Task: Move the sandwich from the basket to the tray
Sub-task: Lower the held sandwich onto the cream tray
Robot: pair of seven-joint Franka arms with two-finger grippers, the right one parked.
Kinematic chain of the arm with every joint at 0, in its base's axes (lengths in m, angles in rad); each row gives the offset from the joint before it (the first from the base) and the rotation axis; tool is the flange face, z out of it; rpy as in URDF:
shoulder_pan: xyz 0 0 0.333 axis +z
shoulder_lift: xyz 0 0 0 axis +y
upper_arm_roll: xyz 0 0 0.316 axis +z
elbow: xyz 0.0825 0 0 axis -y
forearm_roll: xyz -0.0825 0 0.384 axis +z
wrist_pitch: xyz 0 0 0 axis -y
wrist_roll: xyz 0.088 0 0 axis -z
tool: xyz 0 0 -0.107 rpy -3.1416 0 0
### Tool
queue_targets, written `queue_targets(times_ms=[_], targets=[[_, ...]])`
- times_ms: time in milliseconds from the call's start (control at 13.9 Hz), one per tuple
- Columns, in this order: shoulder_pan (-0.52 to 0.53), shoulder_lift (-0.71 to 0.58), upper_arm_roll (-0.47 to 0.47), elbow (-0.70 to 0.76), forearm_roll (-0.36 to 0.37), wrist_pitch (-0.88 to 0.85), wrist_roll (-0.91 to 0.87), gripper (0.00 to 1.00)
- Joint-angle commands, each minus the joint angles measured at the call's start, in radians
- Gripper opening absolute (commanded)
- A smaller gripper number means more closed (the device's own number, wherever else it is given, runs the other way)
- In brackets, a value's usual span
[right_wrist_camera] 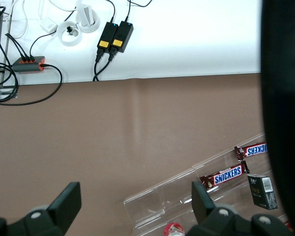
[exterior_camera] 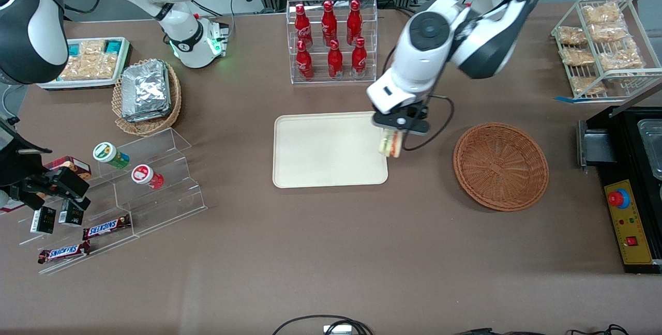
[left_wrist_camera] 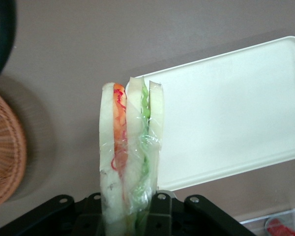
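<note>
The sandwich (exterior_camera: 391, 143) is out of the basket (exterior_camera: 500, 165), clamped in the claw (exterior_camera: 394, 137) above the tray (exterior_camera: 320, 151) edge, release remaining

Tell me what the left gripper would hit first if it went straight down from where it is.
Probably the tray: the gripper, shut on the sandwich, hangs over the tray's edge nearest the basket. Depth is unclear; it might meet bare table.
</note>
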State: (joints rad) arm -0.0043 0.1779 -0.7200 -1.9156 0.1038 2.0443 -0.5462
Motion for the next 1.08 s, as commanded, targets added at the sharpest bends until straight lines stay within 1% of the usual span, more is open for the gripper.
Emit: queue_targets(times_ms=[0, 144, 288, 432, 576, 863, 1007], targets=[[-0.072, 0.118, -0.004, 0.035, 0.114, 0.057, -0.168, 0.00], [-0.107, 0.196, -0.004, 0.035, 0.186, 0.100, -0.297, 0.00], [-0.146, 0.268, -0.001, 0.035, 0.287, 0.111, -0.391, 0.00], [-0.164, 0.328, -0.001, 0.033, 0.356, 0.143, -0.461, 0.00], [-0.175, 0.380, 0.001, 0.033, 0.385, 0.169, -0.475, 0.00], [-0.195, 0.436, 0.010, 0.030, 0.390, 0.178, -0.511, 0.00], [-0.195, 0.452, 0.010, 0.030, 0.424, 0.178, -0.541, 0.04]])
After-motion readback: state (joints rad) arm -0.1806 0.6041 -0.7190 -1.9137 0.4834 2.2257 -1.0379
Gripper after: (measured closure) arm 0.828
